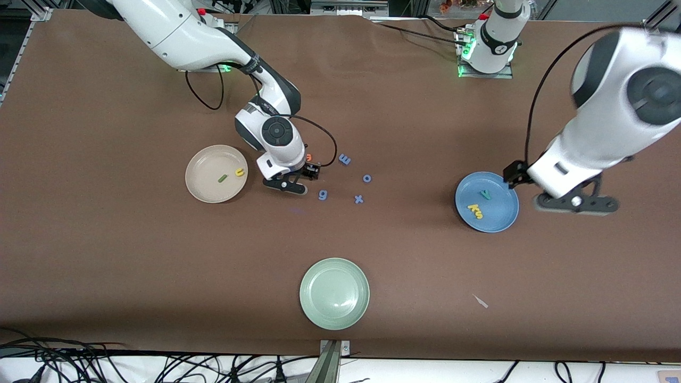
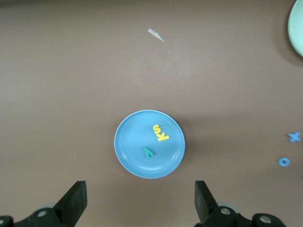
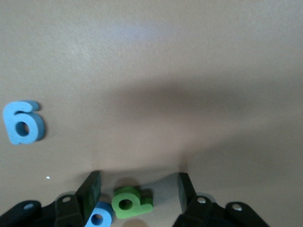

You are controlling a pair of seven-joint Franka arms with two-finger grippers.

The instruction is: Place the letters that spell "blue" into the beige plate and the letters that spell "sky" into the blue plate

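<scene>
The beige plate [image 1: 205,186] holds the green "l" [image 1: 221,178] and the yellow "u" [image 1: 239,172]. Beside it, my right gripper [image 1: 299,178] is low at the table and open. In the right wrist view the green "b" [image 3: 130,203] lies flat between its fingers [image 3: 92,189], touching neither. The orange "e" [image 1: 308,157] peeks out by that hand. The blue plate [image 1: 500,218] carries the teal "y" [image 1: 485,194] with the yellow "k" and "s" [image 1: 474,210]. My left gripper [image 1: 577,202] hangs open and empty over the table beside this plate [image 2: 137,161].
Blue letters lie near the right gripper: a small one [image 3: 99,218] against one finger, "g" [image 1: 322,195], "m" [image 1: 345,159], "o" [image 1: 367,178], "x" [image 1: 359,199]. A pale green plate [image 1: 334,293] sits nearer the front camera. A paper scrap [image 1: 480,301] lies past it.
</scene>
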